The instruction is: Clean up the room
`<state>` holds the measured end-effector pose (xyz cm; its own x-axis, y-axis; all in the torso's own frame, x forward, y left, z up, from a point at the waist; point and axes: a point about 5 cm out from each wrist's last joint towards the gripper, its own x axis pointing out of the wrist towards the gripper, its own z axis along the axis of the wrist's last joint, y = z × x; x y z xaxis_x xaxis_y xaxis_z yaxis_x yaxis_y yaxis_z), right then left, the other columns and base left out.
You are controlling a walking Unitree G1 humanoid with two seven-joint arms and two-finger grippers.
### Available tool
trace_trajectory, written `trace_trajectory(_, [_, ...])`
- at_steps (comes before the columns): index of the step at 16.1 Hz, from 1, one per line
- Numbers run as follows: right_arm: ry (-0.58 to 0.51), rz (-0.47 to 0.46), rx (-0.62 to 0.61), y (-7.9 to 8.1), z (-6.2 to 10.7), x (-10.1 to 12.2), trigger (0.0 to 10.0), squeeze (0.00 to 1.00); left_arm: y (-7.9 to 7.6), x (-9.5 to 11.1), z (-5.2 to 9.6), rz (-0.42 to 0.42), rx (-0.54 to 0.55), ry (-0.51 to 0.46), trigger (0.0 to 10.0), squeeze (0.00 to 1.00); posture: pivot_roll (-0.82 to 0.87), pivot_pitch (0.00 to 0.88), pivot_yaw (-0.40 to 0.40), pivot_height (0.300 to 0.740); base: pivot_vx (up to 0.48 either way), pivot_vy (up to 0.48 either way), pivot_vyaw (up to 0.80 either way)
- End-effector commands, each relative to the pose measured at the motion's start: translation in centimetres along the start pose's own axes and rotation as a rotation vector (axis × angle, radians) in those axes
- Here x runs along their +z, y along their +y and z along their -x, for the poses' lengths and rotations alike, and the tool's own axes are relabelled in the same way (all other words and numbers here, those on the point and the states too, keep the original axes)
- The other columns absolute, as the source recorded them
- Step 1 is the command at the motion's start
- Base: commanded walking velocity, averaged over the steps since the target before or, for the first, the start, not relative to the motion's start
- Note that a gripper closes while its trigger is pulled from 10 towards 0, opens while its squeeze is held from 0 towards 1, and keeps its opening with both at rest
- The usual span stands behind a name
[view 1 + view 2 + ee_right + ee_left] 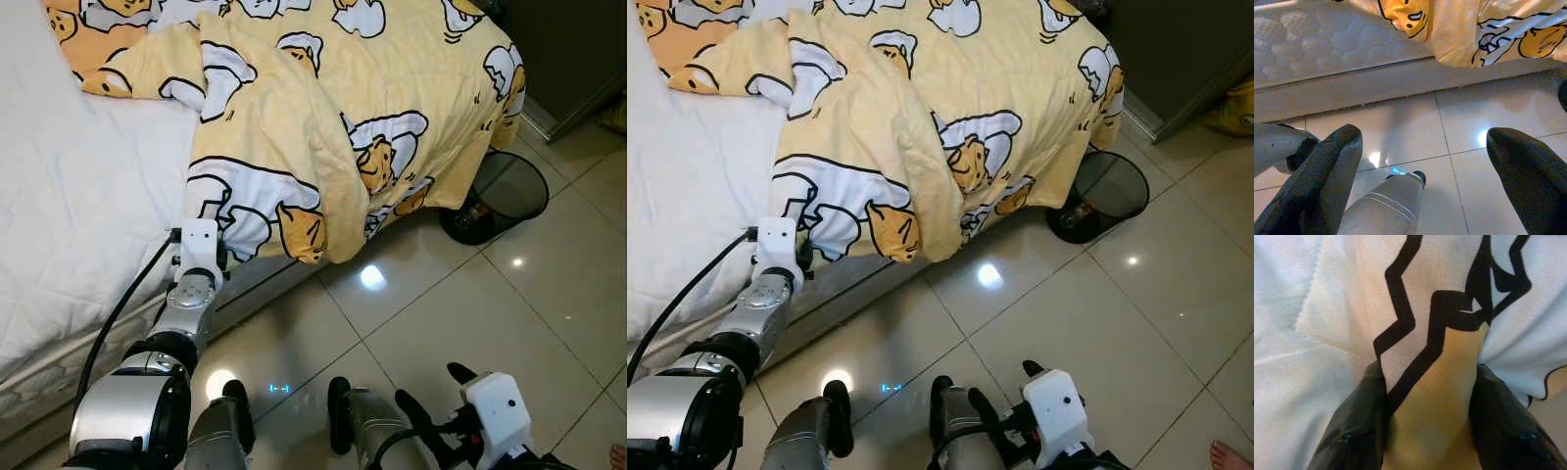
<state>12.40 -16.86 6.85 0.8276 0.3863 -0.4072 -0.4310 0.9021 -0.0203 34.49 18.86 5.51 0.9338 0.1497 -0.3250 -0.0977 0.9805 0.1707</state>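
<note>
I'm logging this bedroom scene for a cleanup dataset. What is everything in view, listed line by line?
Blanket: one, yellow with white and orange cartoon prints, bunched on the bed and hanging over its edge toward the floor.
Bed sheet: one, white, covering the mattress beside the blanket.
Waste bin: one, black mesh, on the floor by the bed's corner.
Floor: pale glossy tiles, with light reflections.
A person's toes: at the floor's near right corner.
Left gripper: black fingers shut on a fold of the blanket at the bed's edge.
Right gripper: black fingers open, well above the floor.
Robot legs: two, silver, standing on the tiles.
</note>
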Motion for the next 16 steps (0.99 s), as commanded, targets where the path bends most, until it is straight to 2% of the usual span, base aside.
trace_trajectory(1, [0.048, -0.029, -0.001, 0.1, 0.0, -1.0, 10.0, 0.0, -0.8, -1.3, 0.4, 0.003, -0.05, 0.048, 0.0, 0.0, -0.4, 0.327, -0.066, 0.732, 0.0, 0.0, 0.0])
trace_trajectory(4, [0.042, -0.034, 0.018, 0.4, -0.7, -1.1, 10.0, 0.0, -0.9, -1.6, 0.5, -0.002, -0.071, 0.052, 0.0, 0.0, -0.38, 0.302, -0.051, 0.732, 0.0, 0.0, 0.0])
trace_trajectory(5, [0.041, -0.034, 0.02, 0.4, -0.8, -1.1, 10.0, 0.0, -1.1, -1.8, 0.6, 0.024, -0.074, 0.059, 0.0, 0.0, -0.38, 0.282, -0.056, 0.732, 0.0, 0.0, 0.0])
trace_trajectory(7, [0.039, -0.022, 0.021, -0.2, -1.2, -1.0, 10.0, 0.0, -2.2, -2.5, 0.9, 0.008, -0.108, 0.073, 0.0, 0.0, -0.38, 0.265, -0.067, 0.732, 0.0, 0.0, 0.0])
trace_trajectory(12, [0.04, -0.007, 0.027, -0.6, -1.3, -1.0, 10.0, 0.0, -2.3, -2.7, 1.1, -0.003, -0.146, 0.075, 0.0, 0.0, -0.38, 0.25, -0.076, 0.732, 0.0, 0.0, 0.0])
trace_trajectory(14, [0.039, -0.007, 0.029, -0.5, -1.4, -1.0, 10.0, 0.0, -2.8, -2.6, 1.2, -0.064, -0.2, 0.05, 0.0, 0.0, -0.37, 0.246, -0.073, 0.732, 0.0, 0.0, 0.0])
trace_trajectory(16, [0.039, -0.008, 0.034, -0.5, -1.5, -1.1, 10.0, 0.0, -2.8, -2.8, 1.3, -0.084, -0.214, 0.049, 0.0, 0.0, -0.37, 0.246, -0.07, 0.732, 0.0, 0.0, 0.0])
